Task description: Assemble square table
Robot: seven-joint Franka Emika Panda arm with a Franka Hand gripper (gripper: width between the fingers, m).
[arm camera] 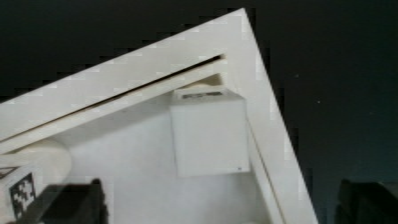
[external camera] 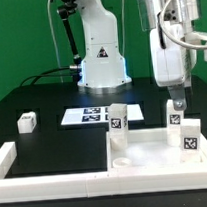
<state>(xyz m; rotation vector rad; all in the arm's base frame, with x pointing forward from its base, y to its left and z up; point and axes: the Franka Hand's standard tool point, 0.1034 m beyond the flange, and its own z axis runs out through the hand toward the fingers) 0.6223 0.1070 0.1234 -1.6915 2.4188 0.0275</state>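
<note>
The white square tabletop (external camera: 150,148) lies flat at the front, on the exterior view's right. Three white tagged legs stand on it: one at its far left corner (external camera: 118,120), one at its far right corner (external camera: 177,116), one nearer the front right (external camera: 189,137). A fourth leg (external camera: 28,122) lies loose on the black table at the left. My gripper (external camera: 176,92) hangs open and empty just above the front right leg. In the wrist view the gripper (arm camera: 217,207) is open over the tabletop (arm camera: 125,150), with that leg (arm camera: 214,135) standing in the corner beyond the dark fingertips (arm camera: 71,200).
The long white border rail (external camera: 15,163) runs along the tabletop's front side. The marker board (external camera: 92,115) lies flat behind the tabletop. The robot base (external camera: 101,62) stands at the back centre. A black cable (external camera: 39,76) runs along the back left.
</note>
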